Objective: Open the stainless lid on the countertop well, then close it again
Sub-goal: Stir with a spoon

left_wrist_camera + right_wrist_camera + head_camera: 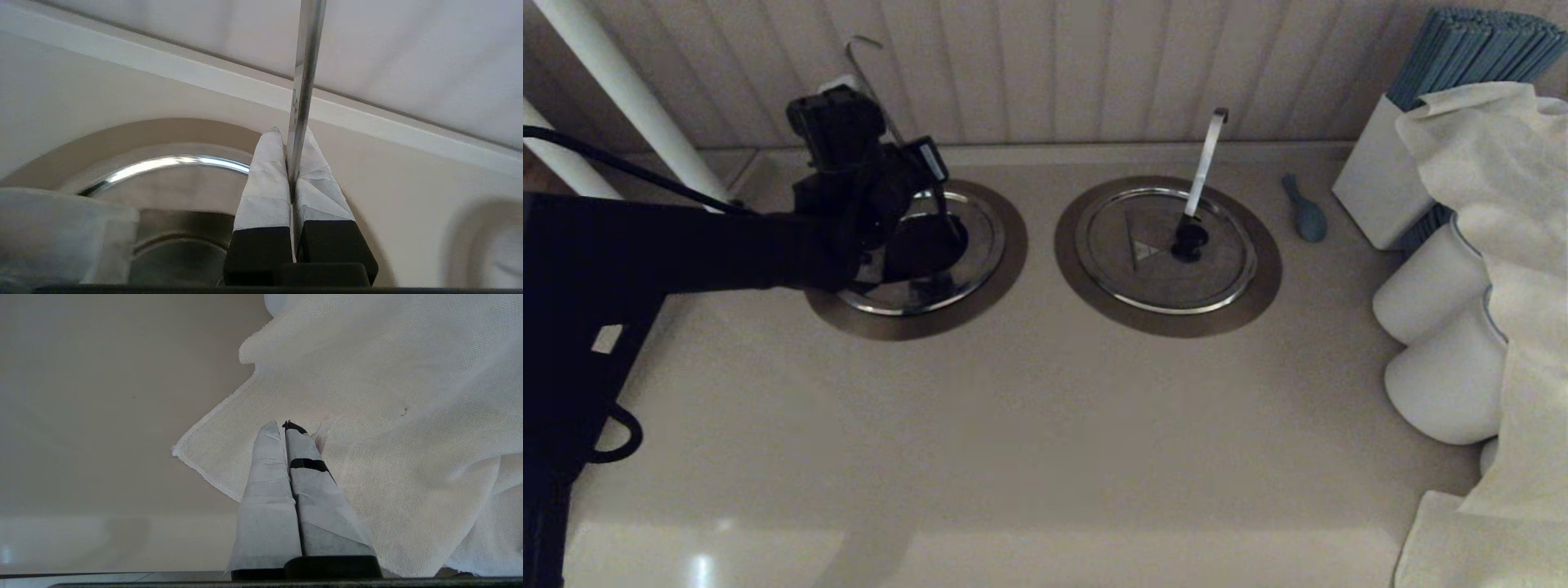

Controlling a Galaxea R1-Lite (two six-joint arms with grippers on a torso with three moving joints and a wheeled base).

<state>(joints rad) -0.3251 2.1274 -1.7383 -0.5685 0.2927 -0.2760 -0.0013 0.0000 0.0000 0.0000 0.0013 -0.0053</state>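
Note:
The countertop well with its dull-brown collar lies at the back left. Its stainless lid shows a bright rim, and a dark opening gapes under my left gripper. The thin curl-hooked ladle handle rises behind that gripper. In the left wrist view, my left gripper is shut on the ladle handle, above the steel rim and the well's inside. The lid's knob and triangle mark are hidden. My right gripper is shut on nothing over a white cloth.
The twin lid with black knob and flat slanted ladle handle lies shut to the right. A blue spoon, a white holder of blue sticks and white rolls under cloth line the right side.

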